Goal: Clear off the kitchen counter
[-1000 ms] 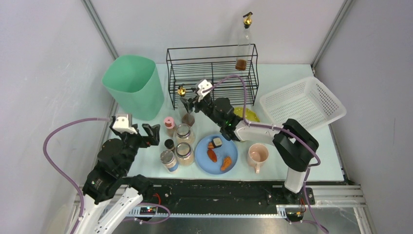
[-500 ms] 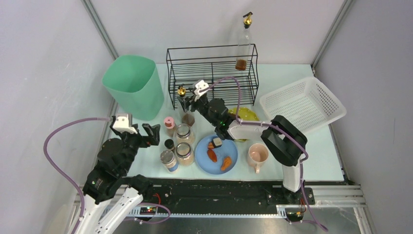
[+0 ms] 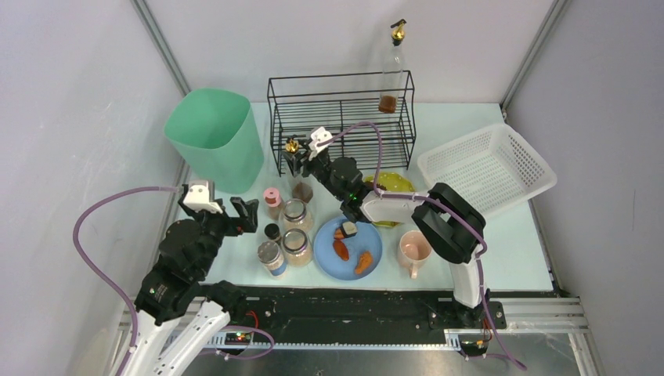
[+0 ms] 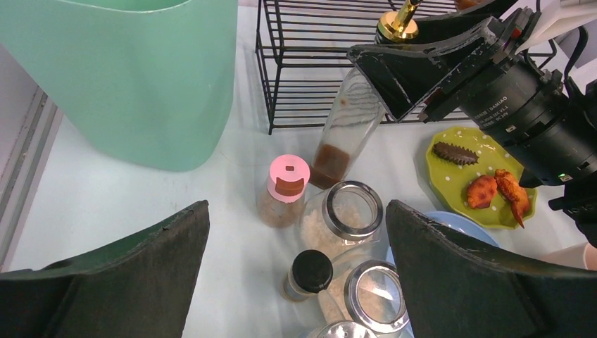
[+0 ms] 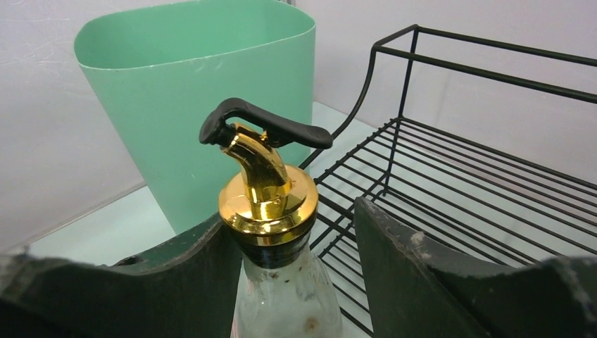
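The kitchen counter [image 3: 517,251] is a pale mint-white tabletop. A tall glass bottle with a gold spout [image 3: 294,155] stands in front of the black wire rack [image 3: 344,117], with brown liquid at its bottom. My right gripper [image 3: 304,160] is open with its jaws on either side of the bottle's neck [image 5: 271,204]. The left finger touches the glass and the right finger stands a little off it. My left gripper [image 3: 244,213] is open and empty, above the jars [image 4: 352,211] and the pink-capped shaker [image 4: 285,186].
A green bin [image 3: 213,139] stands at the back left and a white basket [image 3: 487,166] at the right. A second bottle [image 3: 391,70] stands on top of the rack. A blue plate [image 3: 376,239] and a green plate [image 3: 401,185] hold food, next to a pink mug [image 3: 413,249].
My right gripper has moved left and farther back until its jaws stand around the bottle's neck. The left arm has barely moved.
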Controlling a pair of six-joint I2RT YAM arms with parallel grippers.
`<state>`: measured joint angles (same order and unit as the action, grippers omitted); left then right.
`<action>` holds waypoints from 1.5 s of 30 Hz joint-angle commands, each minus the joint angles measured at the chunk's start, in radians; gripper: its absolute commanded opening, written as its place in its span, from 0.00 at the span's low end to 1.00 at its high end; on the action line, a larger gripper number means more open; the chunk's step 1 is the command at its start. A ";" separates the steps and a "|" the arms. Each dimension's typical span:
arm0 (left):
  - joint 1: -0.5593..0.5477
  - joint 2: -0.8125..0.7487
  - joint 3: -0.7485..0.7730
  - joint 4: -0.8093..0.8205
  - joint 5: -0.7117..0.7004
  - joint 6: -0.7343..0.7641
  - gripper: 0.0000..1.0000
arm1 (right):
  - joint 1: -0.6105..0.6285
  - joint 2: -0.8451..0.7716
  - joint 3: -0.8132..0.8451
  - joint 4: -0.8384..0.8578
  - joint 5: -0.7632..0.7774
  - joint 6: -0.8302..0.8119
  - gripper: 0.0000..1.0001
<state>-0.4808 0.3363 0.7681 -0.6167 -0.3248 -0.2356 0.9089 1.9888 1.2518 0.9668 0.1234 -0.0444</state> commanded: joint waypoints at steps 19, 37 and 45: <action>0.014 0.007 0.005 0.014 0.017 0.002 0.98 | 0.019 -0.039 0.044 0.014 -0.033 -0.085 0.00; 0.014 0.010 0.003 0.015 0.015 0.002 0.98 | -0.004 -0.384 -0.053 -0.106 -0.049 -0.311 0.00; 0.015 0.020 0.003 0.015 0.018 0.002 0.98 | -0.105 -0.567 -0.052 -0.236 -0.154 -0.312 0.00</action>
<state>-0.4725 0.3405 0.7681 -0.6167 -0.3099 -0.2352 0.8654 1.5394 1.1744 0.6796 0.0422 -0.3302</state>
